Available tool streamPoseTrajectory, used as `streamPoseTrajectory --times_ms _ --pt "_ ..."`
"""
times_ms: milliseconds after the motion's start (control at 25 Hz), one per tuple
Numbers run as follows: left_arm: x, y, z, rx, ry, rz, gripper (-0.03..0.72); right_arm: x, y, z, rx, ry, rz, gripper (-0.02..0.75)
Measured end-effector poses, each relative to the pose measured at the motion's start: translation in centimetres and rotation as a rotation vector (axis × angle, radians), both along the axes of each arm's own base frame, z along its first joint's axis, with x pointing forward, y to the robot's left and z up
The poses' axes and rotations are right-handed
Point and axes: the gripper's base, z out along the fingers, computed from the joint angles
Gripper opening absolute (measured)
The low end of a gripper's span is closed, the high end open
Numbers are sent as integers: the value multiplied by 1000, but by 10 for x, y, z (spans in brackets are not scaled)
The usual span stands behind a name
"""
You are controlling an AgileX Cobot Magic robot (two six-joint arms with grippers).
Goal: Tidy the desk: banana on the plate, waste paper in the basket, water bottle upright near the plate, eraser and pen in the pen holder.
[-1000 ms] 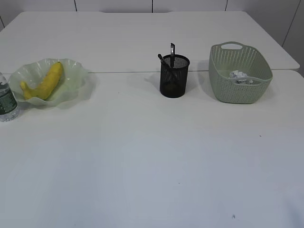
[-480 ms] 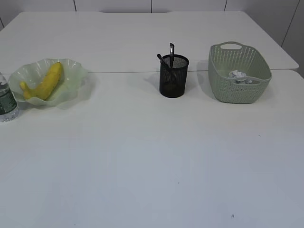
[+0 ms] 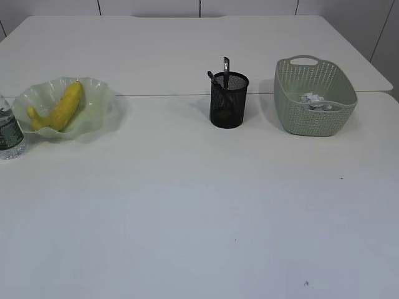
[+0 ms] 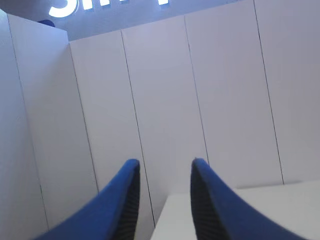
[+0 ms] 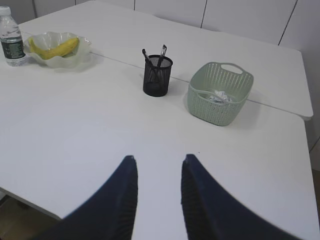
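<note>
The yellow banana (image 3: 59, 108) lies in the pale green ruffled plate (image 3: 93, 112) at the desk's (image 3: 199, 205) left. Beside it at the left edge the water bottle (image 3: 9, 132) stands upright. A pen (image 3: 225, 65) sticks up from the black mesh pen holder (image 3: 228, 101); the eraser is hidden. White waste paper (image 3: 313, 99) rests inside the grey-green basket (image 3: 315, 118). My right gripper (image 5: 157, 159) hangs open and empty above the desk's near side, far from everything. My left gripper (image 4: 165, 162) is open, empty, tilted up at the wall. The right wrist view also shows the banana (image 5: 55, 48), bottle (image 5: 11, 37), holder (image 5: 157, 76), basket (image 5: 220, 100).
A seam (image 3: 156, 95) runs across the desk behind the plate and holder. White wall panels (image 4: 225, 90) fill the left wrist view, with a desk corner (image 4: 240, 210) low right. The desk's right edge (image 5: 306, 150) shows in the right wrist view.
None on the desk; neither arm enters the exterior view. The slight frame shift aside, every object stays where it was.
</note>
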Motion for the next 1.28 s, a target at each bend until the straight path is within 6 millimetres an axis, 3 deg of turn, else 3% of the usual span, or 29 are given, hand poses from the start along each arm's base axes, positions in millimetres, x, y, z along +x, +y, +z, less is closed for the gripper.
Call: streamPoseTrajectory --times_ms 360,720,1000,1280 --pt "77 8 -25 -60 281 -19 237 23 14 -34 -84 132 43 231" --pt "170 12 -90 -127 678 -82 236 40 21 -53 -111 153 46 231" --pt "206 9 -129 -164 815 -154 236 51 28 -71 -123 190 58 231" --pt "224 9 -147 -140 824 -178 235 53 30 -76 -113 208 73 229"
